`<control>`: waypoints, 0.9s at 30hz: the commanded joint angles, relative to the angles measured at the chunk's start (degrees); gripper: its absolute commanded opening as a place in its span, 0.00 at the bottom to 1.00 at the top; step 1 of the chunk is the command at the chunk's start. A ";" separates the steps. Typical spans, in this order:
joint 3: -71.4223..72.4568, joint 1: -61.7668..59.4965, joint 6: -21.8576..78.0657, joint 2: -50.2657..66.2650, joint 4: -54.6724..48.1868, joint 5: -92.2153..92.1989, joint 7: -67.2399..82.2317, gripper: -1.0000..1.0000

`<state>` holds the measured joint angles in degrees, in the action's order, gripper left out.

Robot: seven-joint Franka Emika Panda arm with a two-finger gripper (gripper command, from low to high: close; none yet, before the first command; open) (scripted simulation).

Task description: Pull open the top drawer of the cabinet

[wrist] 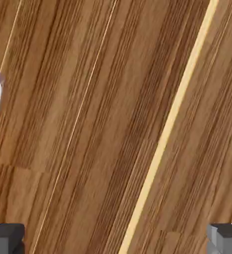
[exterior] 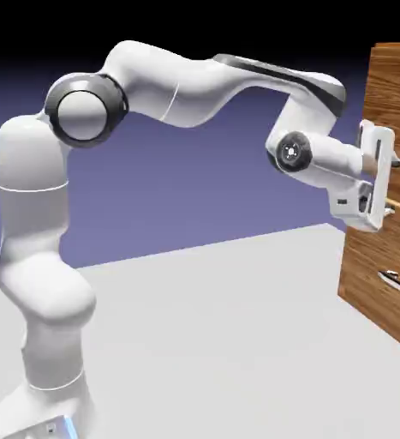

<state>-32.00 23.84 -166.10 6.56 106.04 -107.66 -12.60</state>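
Arm outstretched, hand [exterior: 390, 176] level, fingers apart

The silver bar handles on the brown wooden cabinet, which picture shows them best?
The exterior view: silver bar handles stick out from the brown wooden cabinet. The hand view shows only wood grain, a pale seam, two grey fingertips and a bit of something white and dark at the left edge.

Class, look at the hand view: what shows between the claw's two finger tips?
Only the cabinet front: brown wood grain crossed by a pale slanted seam. No handle lies between the fingertips in the hand view.
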 commanded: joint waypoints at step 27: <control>-8.50 2.55 1.22 23.72 -31.51 -33.04 -0.10 0.00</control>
<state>-40.51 26.39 -164.87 30.28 74.53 -140.70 -12.72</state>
